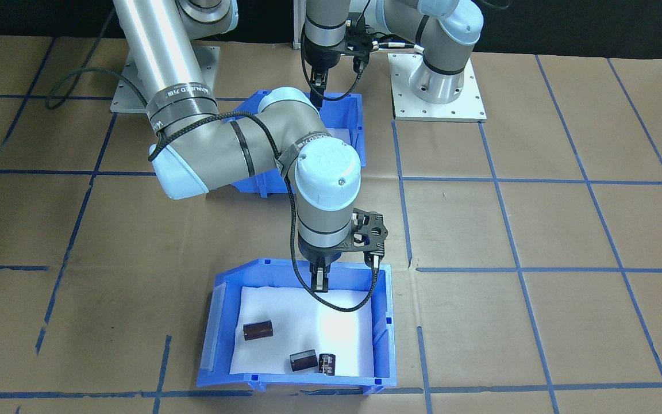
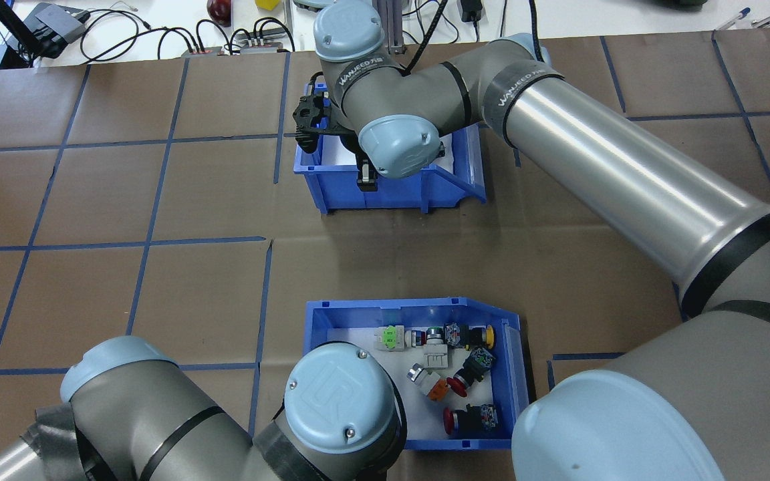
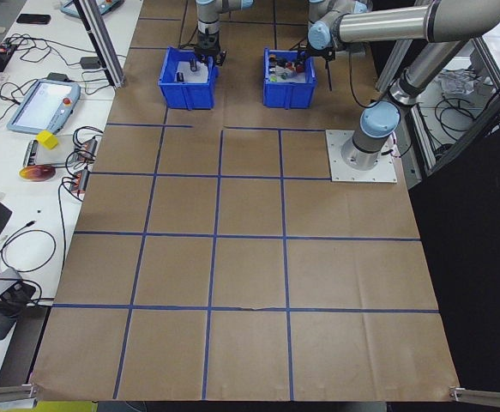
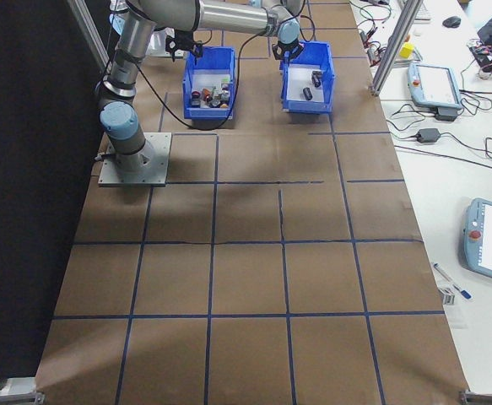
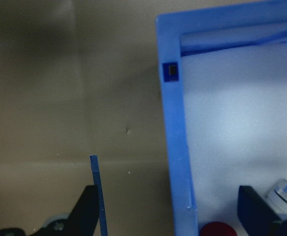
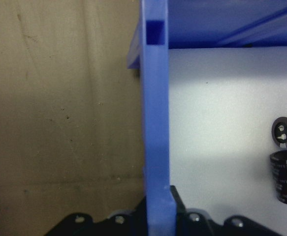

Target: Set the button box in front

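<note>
Overhead, we see the button box [image 2: 517, 374]'s switches; wrist views show our left gripper [image 5: 170, 206] spread astride its wall, our right gripper [image 6: 158, 216] clenched on the capacitor bin [image 6: 155, 147].

In the front-facing view the right arm's elbow hides most of the button box [image 1: 347, 123], and overhead the left pincer is hidden beneath its own wrist housing [image 2: 341, 407].

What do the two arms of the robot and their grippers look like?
Both arms have silver metal tubes, grey joints and pale blue round caps. The right arm wears black bands with white lettering, and a braided black cable runs along it. The left arm shows a logo pressed into its cap. The right gripper and left gripper are black, with narrow dark jaws and black camera brackets.
</note>
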Robot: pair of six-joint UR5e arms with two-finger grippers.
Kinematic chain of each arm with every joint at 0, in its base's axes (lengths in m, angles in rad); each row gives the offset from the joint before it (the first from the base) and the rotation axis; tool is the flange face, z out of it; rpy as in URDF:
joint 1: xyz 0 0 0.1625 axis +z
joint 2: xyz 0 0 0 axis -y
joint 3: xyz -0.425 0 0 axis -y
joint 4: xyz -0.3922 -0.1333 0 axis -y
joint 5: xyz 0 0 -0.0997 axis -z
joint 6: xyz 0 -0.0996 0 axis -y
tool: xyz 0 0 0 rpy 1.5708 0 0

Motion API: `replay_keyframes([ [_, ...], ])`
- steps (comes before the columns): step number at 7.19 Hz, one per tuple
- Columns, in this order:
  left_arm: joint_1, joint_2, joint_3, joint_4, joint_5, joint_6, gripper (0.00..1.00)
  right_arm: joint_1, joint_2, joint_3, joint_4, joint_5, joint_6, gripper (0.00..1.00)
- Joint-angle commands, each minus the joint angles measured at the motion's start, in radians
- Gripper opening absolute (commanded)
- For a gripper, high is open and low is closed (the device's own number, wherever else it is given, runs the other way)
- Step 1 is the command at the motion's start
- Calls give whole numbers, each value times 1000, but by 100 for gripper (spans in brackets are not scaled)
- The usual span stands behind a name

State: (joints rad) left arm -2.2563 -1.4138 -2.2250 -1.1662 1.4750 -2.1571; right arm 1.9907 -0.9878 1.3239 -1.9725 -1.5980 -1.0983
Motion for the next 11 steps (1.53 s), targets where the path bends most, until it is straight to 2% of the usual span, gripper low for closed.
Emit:
replay_keyframes([
  [1,-8,-60,-1,72,33,-15,98,-19,-44,-9,4,-45,-8,4],
  [2,-9,-91,-1,91,57,-24,97,-56,-76,1,9,-48,-26,4],
  [3,-11,-99,-4,97,57,-38,91,-120,-98,5,12,-56,-96,4],
  [4,-12,-97,-7,102,59,-40,81,-189,-118,12,12,-57,-197,4],
  [6,-12,-100,-9,111,56,-46,51,-336,-166,41,18,-56,-407,4],
  [8,-12,-99,-15,163,44,-93,9,-459,-247,124,17,-45,-556,4],
  [9,-12,-93,-56,260,42,-95,0,-521,-296,179,17,-40,-636,4],
  [10,-11,-52,-93,346,56,-78,0,-588,-339,230,17,2,-696,4],
  [11,4,-21,-85,344,74,-64,0,-648,-374,271,18,18,-736,4],
])
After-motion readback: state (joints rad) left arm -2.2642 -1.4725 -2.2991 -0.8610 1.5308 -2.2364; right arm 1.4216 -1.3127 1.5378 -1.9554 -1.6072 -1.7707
